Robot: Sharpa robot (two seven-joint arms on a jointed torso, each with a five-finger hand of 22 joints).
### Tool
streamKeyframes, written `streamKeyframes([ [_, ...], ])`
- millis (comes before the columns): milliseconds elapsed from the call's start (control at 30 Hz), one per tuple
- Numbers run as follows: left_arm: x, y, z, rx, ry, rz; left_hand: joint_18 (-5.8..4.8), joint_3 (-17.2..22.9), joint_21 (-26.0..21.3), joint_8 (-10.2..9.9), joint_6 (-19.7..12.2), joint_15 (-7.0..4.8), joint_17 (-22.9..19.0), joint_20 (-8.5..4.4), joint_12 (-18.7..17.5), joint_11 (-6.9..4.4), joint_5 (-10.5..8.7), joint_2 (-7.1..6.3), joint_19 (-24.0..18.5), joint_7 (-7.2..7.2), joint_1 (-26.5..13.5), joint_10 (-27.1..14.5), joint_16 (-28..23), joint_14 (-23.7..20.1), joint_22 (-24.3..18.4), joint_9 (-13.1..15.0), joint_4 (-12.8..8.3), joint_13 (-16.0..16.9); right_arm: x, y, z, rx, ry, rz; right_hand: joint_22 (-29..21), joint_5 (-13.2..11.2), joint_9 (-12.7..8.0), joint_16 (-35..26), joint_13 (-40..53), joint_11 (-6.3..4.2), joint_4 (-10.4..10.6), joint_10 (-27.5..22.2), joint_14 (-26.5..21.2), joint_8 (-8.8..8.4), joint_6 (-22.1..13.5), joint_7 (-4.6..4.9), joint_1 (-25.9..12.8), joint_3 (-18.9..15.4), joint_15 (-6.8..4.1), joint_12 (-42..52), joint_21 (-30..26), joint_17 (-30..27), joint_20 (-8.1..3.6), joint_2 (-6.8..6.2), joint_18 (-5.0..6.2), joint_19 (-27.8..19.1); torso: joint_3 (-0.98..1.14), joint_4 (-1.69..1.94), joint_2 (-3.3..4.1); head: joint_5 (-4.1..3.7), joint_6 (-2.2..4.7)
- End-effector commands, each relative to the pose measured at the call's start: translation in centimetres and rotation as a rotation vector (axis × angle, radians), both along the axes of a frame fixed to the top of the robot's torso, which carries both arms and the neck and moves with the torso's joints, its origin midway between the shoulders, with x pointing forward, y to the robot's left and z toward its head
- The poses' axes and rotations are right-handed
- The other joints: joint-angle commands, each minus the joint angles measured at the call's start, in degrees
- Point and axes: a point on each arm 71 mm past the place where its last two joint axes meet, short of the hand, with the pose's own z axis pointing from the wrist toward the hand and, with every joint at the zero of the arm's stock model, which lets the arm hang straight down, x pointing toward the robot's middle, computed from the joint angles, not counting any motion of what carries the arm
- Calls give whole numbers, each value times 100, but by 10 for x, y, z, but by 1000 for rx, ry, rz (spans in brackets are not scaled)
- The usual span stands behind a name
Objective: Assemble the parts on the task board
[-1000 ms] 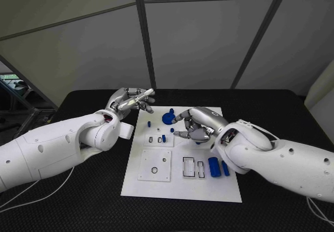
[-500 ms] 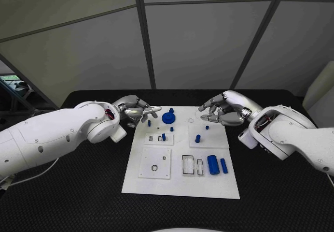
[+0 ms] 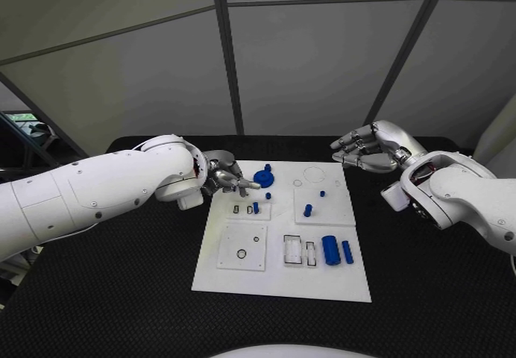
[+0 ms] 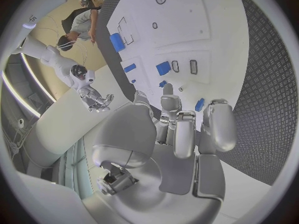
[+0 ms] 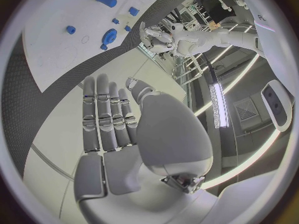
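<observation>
The task board lies mid-worktop, blue parts scattered over it. The left hand hovers at the board's far left edge, fingers curled in, holding nothing. The right hand hangs beyond the board's far right corner, fingers spread, empty.

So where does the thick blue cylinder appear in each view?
Head view: the thick blue cylinder lies on the board's right side, towards the robot.
Left wrist view: the cylinder lies far beyond the fingers.
Right wrist view: the cylinder lies far across the board.
Shared landmark: the white task board beneath it.
</observation>
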Motion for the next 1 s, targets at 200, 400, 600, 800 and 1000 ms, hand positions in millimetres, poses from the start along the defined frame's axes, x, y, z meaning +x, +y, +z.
streamKeyframes([
  [200,4,-9,-7,161,40,-39,74,-124,-21,72,-85,-55,1256,-25,-24,-3,-12,-30,-50,2,-151,-81,-54,512,-26,119,3,-37,3,0,4,42,-28,-13,-556,14,-22,-1012,-857,29,-45,326,261,-119,51,42,-31,7,89,-575,-760,-644,114,-60,68,269,1,6,2,13,-39],
  [400,6,-21,-10,185,46,-61,75,-135,-21,78,-93,-55,1256,-26,-25,-3,-13,-37,-51,2,-153,-84,-54,512,-25,132,1,-37,5,1,3,42,-28,-17,-734,25,-26,-1280,-1082,63,-92,367,304,-167,38,57,-30,-22,119,-684,-1009,-817,141,-56,58,347,-9,0,15,27,-55],
  [600,8,-28,-12,198,52,-75,83,-146,-46,114,-171,-48,1216,-22,-107,6,-8,-35,-82,12,-37,-163,-88,495,-59,229,-32,-117,6,4,2,38,-21,-10,-782,34,-23,-1338,-1140,71,-106,386,332,-172,47,75,-27,-26,126,-699,-1076,-859,149,-36,60,377,-5,-6,4,60,-76],
  [800,9,-35,-13,204,59,-89,79,-141,-37,137,-205,-44,1228,-18,-112,10,-6,-30,-77,16,51,-175,-82,499,-36,284,-46,-114,7,6,2,33,-15,-6,-798,41,-23,-1357,-1160,79,-106,381,338,-174,49,85,-36,-35,131,-709,-1098,-873,152,-38,59,387,2,-11,14,37,-100],
  [1000,9,-39,-14,210,69,-105,74,-137,-21,153,-218,-43,1252,-16,-102,11,-5,-18,-65,16,97,-170,-64,508,-5,319,-49,-98,8,8,1,29,-8,-3,-812,48,-23,-1375,-1177,85,-103,377,338,-176,49,92,-45,-40,136,-716,-1118,-884,155,-34,57,392,0,8,9,12,-113],
])
